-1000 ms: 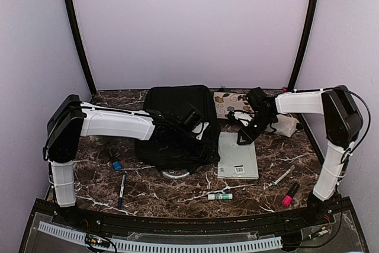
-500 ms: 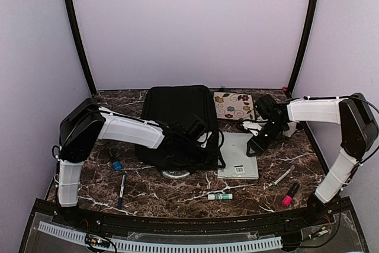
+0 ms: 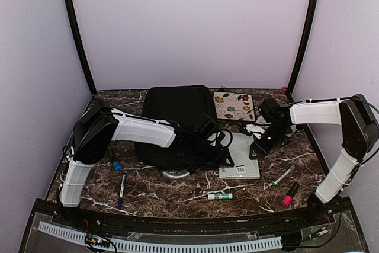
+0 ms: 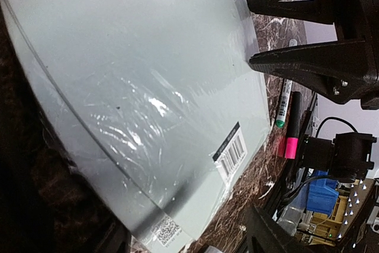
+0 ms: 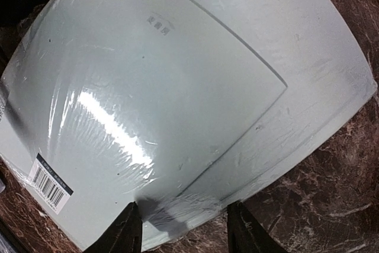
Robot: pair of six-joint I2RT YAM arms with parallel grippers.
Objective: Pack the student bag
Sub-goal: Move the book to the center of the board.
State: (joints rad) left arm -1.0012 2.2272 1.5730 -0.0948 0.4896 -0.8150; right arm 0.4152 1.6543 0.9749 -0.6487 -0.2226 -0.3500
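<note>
Okay, I see the student bag (image 3: pixel 174 117) lying on the table (image 3: pixel 166 197) at the middle of the overhead frame. Just right of it lies a plastic-wrapped pale book (image 3: pixel 240 163). My left hand (image 3: pixel 227 148) hangs open over its left edge. My right hand (image 3: pixel 256 148) is open too, fingers straddling its right edge.

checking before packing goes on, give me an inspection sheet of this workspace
surface: dark marble tabletop, no spills seen
job's things: large black fabric student bag, lying flat; pale grey shrink-wrapped book beside it
clutter: floral patterned pad, white glue stick, pink marker, dark pen
pincers: left pincer open over the book; right pincer open at its edge
cables: black cable looped by the left pincer
surroundings: plain pale walls, black frame poles
</note>
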